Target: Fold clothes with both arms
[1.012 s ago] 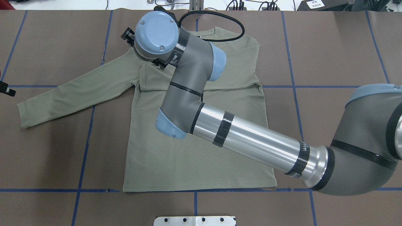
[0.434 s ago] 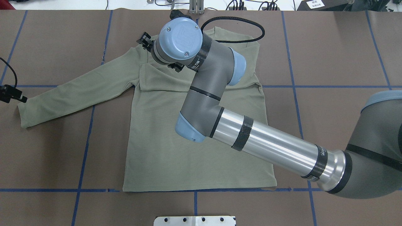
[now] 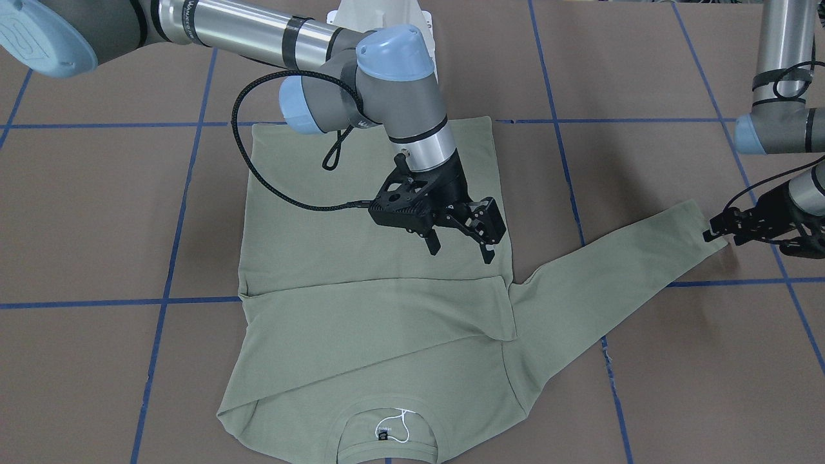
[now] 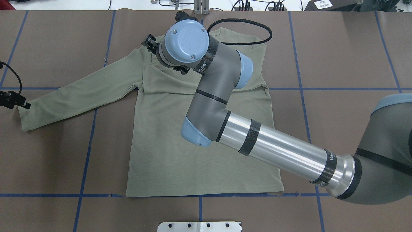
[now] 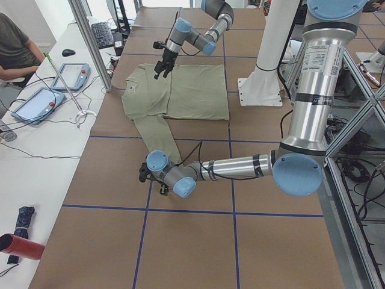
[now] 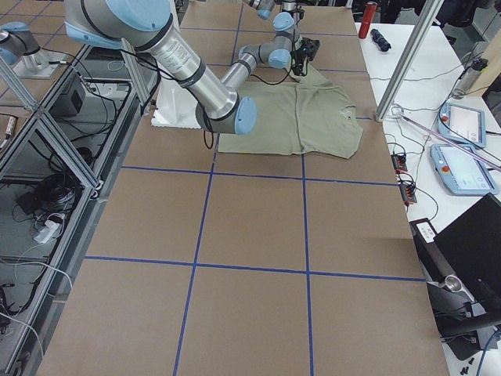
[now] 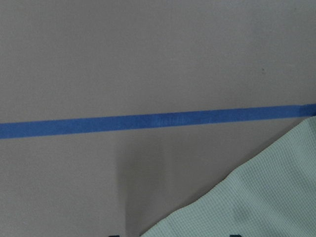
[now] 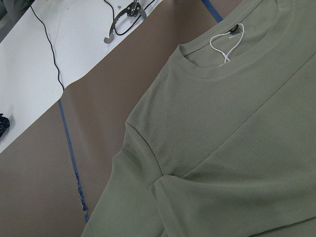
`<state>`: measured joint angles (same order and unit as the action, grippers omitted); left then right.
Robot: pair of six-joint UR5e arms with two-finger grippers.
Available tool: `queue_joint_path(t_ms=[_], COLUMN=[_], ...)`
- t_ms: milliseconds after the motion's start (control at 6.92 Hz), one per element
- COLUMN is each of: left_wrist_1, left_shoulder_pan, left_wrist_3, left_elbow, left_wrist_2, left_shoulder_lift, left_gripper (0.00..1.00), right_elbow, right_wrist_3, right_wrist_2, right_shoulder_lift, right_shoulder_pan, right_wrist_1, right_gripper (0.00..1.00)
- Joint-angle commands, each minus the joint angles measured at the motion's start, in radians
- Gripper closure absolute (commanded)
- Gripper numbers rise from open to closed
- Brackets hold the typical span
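The sage-green shirt [image 4: 199, 167] lies flat on the brown table, collar away from the robot. One sleeve is folded across the chest [image 3: 361, 316]. The other sleeve [image 4: 80, 93] stretches out to the overhead view's left. The black neck label with its white string [image 3: 384, 433] shows inside the collar. My right gripper [image 3: 461, 251] is open and empty, hovering well above the shirt body beside the outstretched sleeve's shoulder. My left gripper [image 4: 19, 102] is low at that sleeve's cuff [image 3: 696, 216], open. The cuff corner fills the left wrist view's lower right [image 7: 256, 197].
Blue tape lines [image 4: 87, 145] grid the table. The white pedestal base [image 4: 199, 226] sits at the near edge. My right arm's forearm [image 4: 283, 151] spans the shirt's right half. An operators' bench with tablets [image 5: 36, 102] and cables runs along the far side.
My right wrist and gripper have moved toward the overhead view's right, away from the shoulder seam. My left gripper has come in from the left edge up to the sleeve cuff.
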<state>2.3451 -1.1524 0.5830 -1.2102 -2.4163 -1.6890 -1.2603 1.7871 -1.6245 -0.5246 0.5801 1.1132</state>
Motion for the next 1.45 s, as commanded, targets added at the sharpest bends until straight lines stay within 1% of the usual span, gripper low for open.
queue_joint_path(t_ms=[0,289,434,578,723,868,1012,1157,1301], left_wrist_1=[0.0,0.002,0.006,0.006,0.005,-0.01,-0.009,-0.003,-0.001], left_shoulder_pan=[0.01,0.01,0.008,0.008,0.007,0.005,0.005,0.01,0.017], left_wrist_3=[0.0,0.001,0.001,0.005,0.006,0.011,0.132,0.313,0.494], left_elbow=[0.003,0.001,-0.002,-0.015,-0.058,-0.137,-0.22,-0.323,-0.409], left_wrist_2=[0.0,0.0,-0.001,-0.001,-0.012,-0.03,-0.14,-0.168,-0.168], left_shoulder_lift=[0.0,0.002,0.003,-0.001,0.005,0.017,0.015,-0.003,-0.055], left_gripper=[0.3,0.58,0.81,1.0,1.0,1.0,1.0,1.0,1.0], right_elbow=[-0.001,-0.001,-0.001,-0.002,-0.002,-0.01,-0.128,-0.324,-0.414], right_wrist_3=[0.0,0.0,0.0,0.001,0.0,0.0,-0.003,-0.096,-0.215], right_wrist_2=[0.0,0.0,0.0,0.0,0.0,0.0,-0.003,-0.027,-0.094], right_shoulder_lift=[-0.002,-0.003,-0.002,-0.002,-0.002,-0.008,-0.106,-0.296,-0.41], right_shoulder_pan=[0.0,0.0,0.0,0.0,0.0,0.0,0.004,0.033,0.076], right_wrist_1=[-0.003,-0.003,-0.003,-0.004,-0.004,-0.003,-0.001,-0.006,-0.007], right_gripper=[0.01,0.01,0.01,0.01,0.01,0.01,0.01,0.01,0.0])
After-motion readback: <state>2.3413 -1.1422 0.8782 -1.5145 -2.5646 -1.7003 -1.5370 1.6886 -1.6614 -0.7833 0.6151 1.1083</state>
